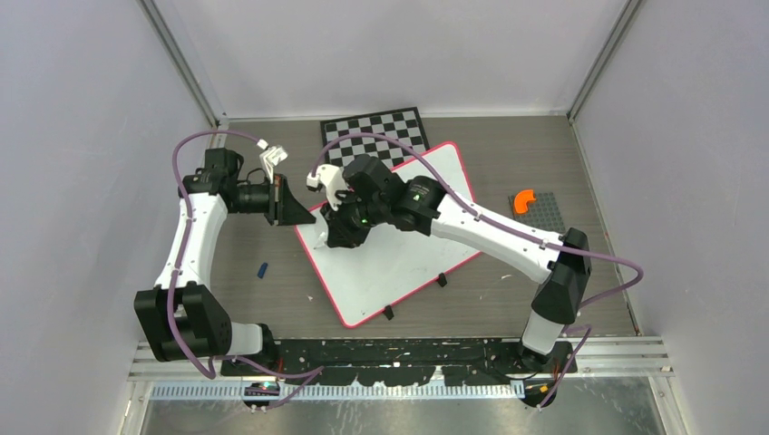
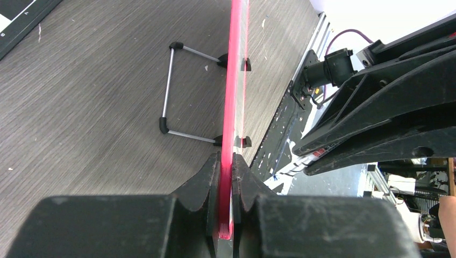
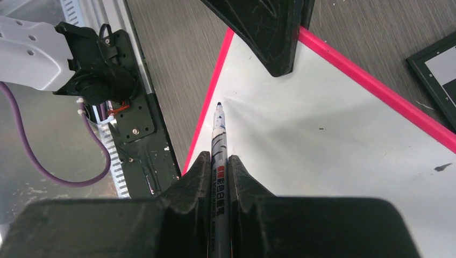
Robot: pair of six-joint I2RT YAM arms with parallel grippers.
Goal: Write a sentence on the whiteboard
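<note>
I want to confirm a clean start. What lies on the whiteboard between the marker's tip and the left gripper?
Nothing: the right wrist view shows bare whiteboard between marker and left gripper, no lettering.

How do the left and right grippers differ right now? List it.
The left gripper clamps the red rim of the whiteboard; the right gripper clamps a marker. The left gripper sits at the board's corner, gripping it edge-on; the right gripper hangs over the white surface, with the marker tip pointing towards that corner. Shared: both are black and shut on something.
</note>
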